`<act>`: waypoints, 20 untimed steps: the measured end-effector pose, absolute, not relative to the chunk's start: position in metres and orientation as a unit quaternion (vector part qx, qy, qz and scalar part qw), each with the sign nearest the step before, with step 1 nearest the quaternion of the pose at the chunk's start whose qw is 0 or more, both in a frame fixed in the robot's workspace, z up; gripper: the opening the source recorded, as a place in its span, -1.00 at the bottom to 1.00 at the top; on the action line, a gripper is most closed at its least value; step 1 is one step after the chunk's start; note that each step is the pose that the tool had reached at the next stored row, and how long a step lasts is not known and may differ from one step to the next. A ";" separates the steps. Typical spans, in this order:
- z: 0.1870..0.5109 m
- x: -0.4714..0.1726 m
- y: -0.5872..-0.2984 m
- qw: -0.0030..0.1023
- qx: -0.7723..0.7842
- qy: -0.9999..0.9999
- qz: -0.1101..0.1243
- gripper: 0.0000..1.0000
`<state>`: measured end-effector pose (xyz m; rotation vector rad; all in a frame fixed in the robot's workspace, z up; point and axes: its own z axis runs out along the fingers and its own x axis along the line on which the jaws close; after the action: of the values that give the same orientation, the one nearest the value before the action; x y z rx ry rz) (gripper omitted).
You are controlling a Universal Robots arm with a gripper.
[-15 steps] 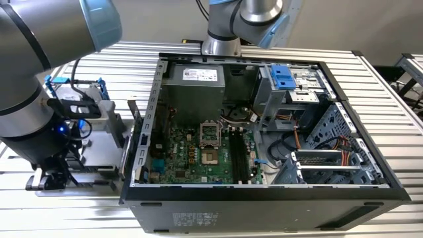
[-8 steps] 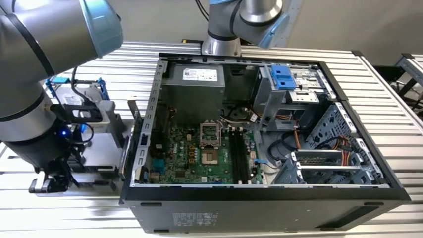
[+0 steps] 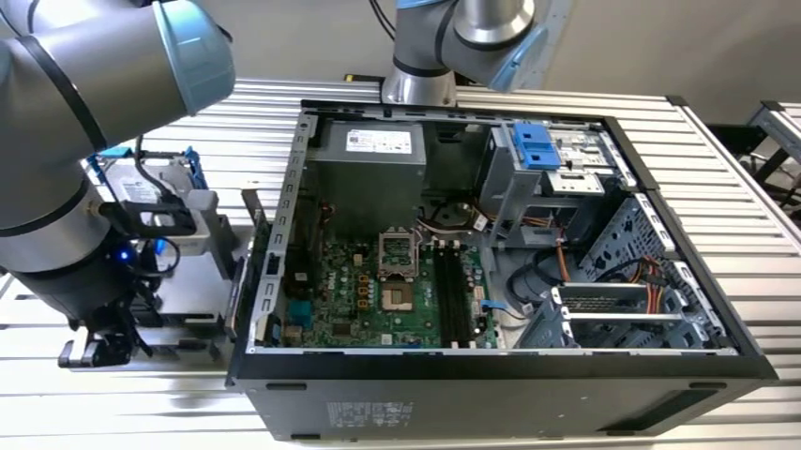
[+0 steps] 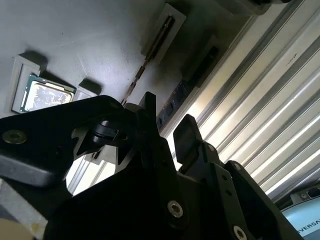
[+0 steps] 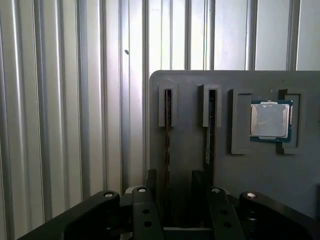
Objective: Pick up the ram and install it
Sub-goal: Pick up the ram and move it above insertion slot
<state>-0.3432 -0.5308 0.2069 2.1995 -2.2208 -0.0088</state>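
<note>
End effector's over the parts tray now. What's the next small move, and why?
Probably close slowly on the ram, the stick farther from the CPU. The end effector is open and, in the first wrist view, that stick runs into the gap between its fingers. How deep the fingers sit around it is unclear, hence slowly.

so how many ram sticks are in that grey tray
2. Both stand on edge in slots of the grey tray: the first ram stick lines up with the open hand's gap, the second ram stick sits between it and the processor chip. None seems hidden.
</note>
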 end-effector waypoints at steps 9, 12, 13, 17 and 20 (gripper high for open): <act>0.196 -0.343 -0.531 0.015 0.704 -0.710 -0.008 1.00; 0.193 -0.343 -0.531 0.015 0.704 -0.710 -0.008 1.00; 0.193 -0.343 -0.531 0.015 0.704 -0.710 -0.008 1.00; 0.193 -0.343 -0.531 0.015 0.704 -0.710 -0.008 1.00; 0.193 -0.343 -0.533 0.015 0.704 -0.710 -0.008 1.00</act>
<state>-0.3431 -0.5332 0.1929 2.1903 -2.2107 -0.0246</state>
